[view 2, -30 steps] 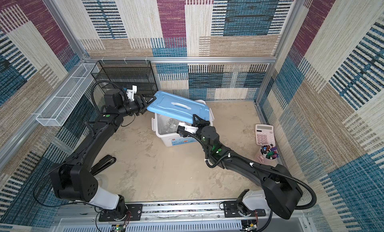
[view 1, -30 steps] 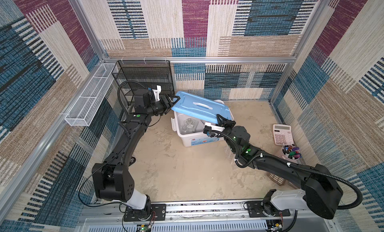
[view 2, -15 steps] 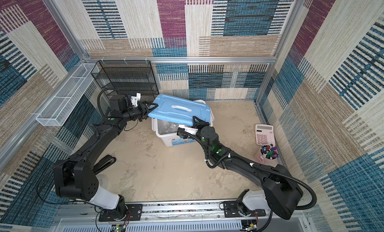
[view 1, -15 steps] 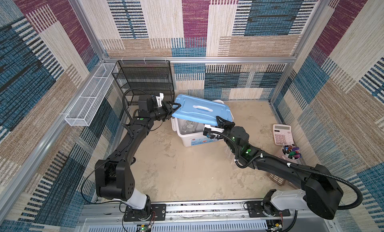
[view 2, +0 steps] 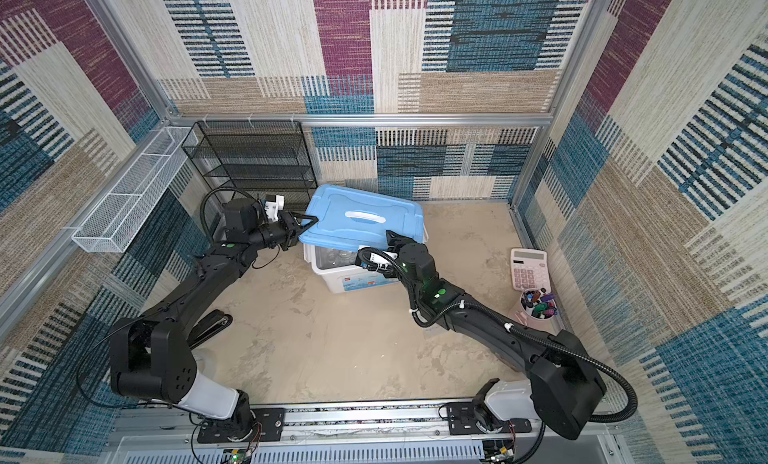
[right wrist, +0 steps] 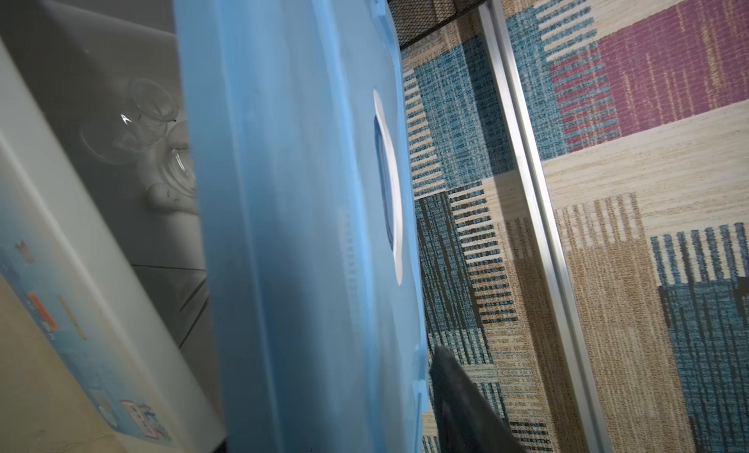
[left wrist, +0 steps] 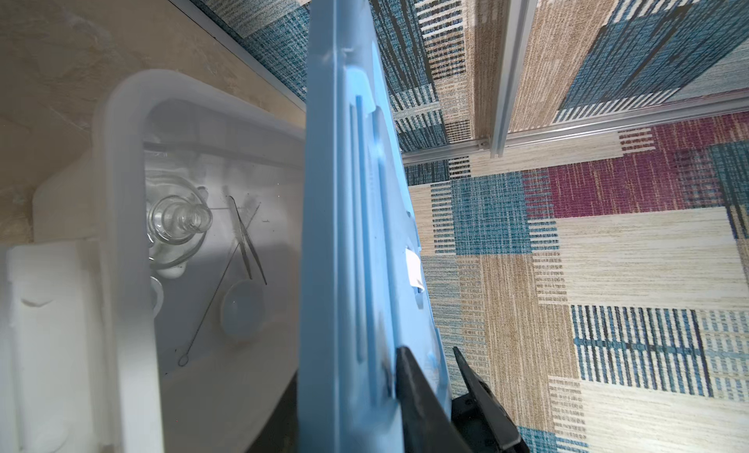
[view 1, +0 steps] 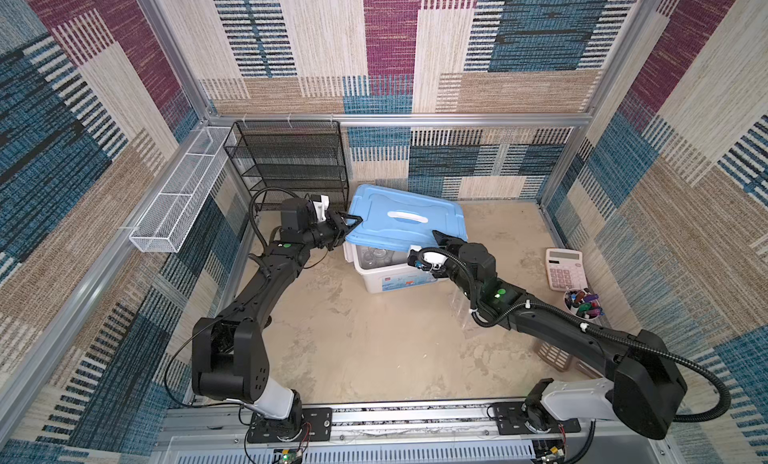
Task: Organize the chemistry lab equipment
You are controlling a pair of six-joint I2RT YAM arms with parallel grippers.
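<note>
Glassware and tweezers lie inside the white bin on the bench, under the tilted blue lid, whose long axis runs arm to arm: right fingers at its near edge, grip unclear, left fingers farther, clamping its left short edge.

Blue lid, white handle, fills centre; white bin left, clear glass dishes inside upper left; black finger lower right.
</note>
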